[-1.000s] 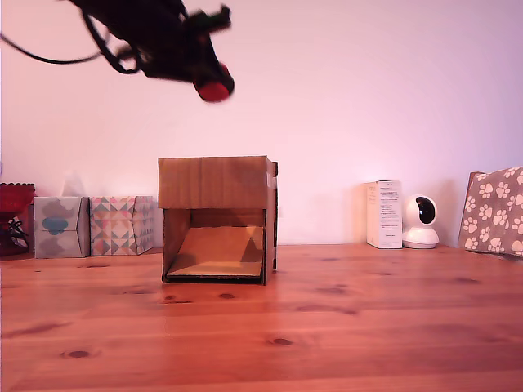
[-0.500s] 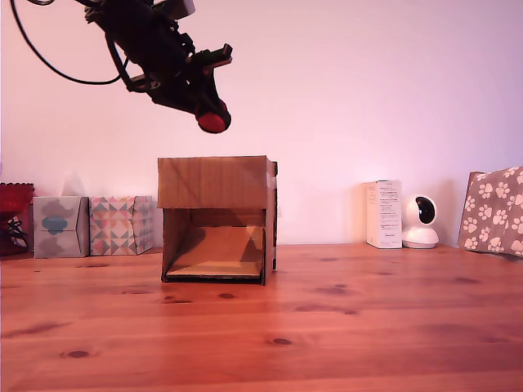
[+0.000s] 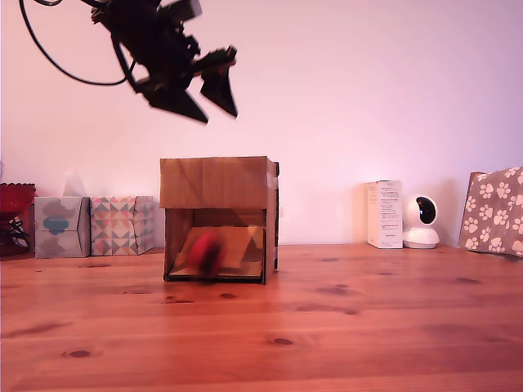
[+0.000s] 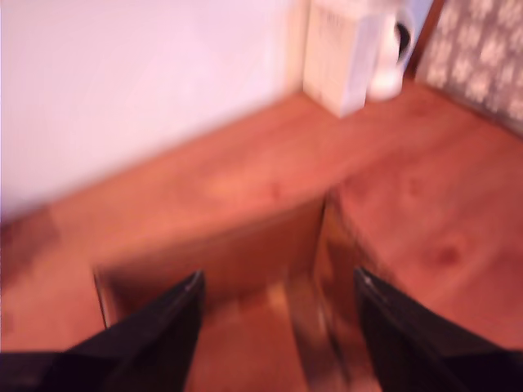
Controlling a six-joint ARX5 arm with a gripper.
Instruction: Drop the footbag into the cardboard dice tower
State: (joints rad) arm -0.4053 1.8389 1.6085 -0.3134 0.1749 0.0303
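We see the tool [image 3: 214, 96] with jaws apart and empty, above the cardboard dice tower [image 3: 216, 181]. The footbag [image 3: 207, 251] is a red blur on the ramp inside the front opening. We judge it light, soft and squashy, best pinched across its middle. The exterior view shows the footbag; the wrist view shows only the tower's open top between black fingers [image 4: 163, 327].

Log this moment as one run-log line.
gripper: open, empty, above cardboard dice tower | footbag: blurred, on ramp in front opening | phase: released
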